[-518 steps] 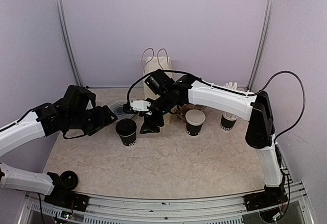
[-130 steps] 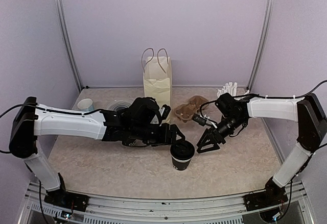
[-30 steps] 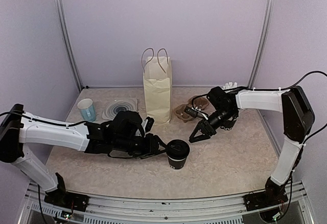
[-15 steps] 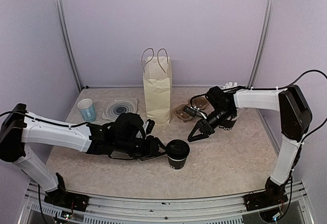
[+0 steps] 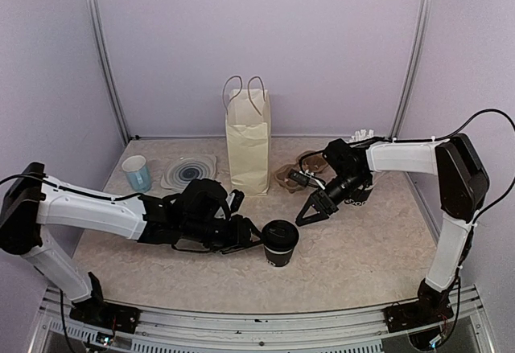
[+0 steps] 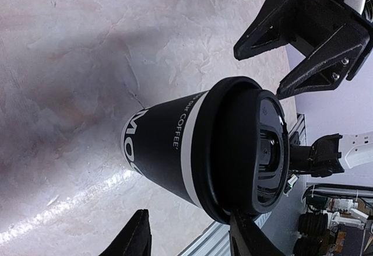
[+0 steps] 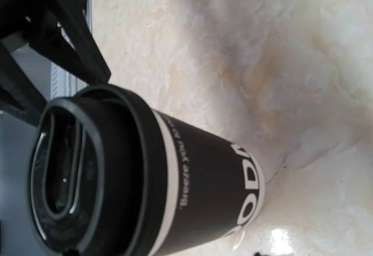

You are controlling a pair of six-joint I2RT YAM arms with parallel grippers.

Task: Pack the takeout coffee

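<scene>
Black left pincer [image 5: 253, 239] spread open, fingers just left of lidded coffee cup [image 5: 280, 243]; contact unclear. Cup upright on marbled table [image 5: 354, 248], front centre, white lettering on side. Right pincer [image 5: 310, 213] also spread open, empty, just right of cup and behind it. Paper bag [image 5: 248, 148] standing further back, cardboard carrier [image 5: 290, 178] beside it.

High rear overview, wrist views close (sharing lidded cup [image 6: 169, 145])
</scene>
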